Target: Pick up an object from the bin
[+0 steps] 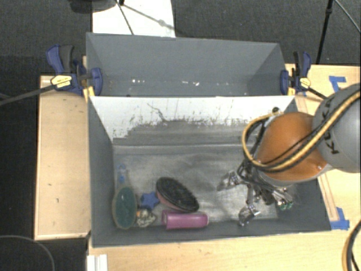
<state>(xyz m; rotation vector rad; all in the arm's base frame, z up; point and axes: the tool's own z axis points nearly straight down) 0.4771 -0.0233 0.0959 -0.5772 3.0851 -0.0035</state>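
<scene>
Cylinder (185, 220), one — discs (124, 206), perhaps two.

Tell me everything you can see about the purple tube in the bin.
The purple tube is a smooth, plastic-looking cylinder with rounded ends, lying on its side along the front edge of the bin, left of centre. A dark-topped oval brush lies just behind it, apparently touching; small clutter sits at its left end.

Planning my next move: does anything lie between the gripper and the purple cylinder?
Nothing visible does. Bare bin floor lies between the gripper and the right end of the purple cylinder. The oval brush sits behind the cylinder, off that path.
</scene>
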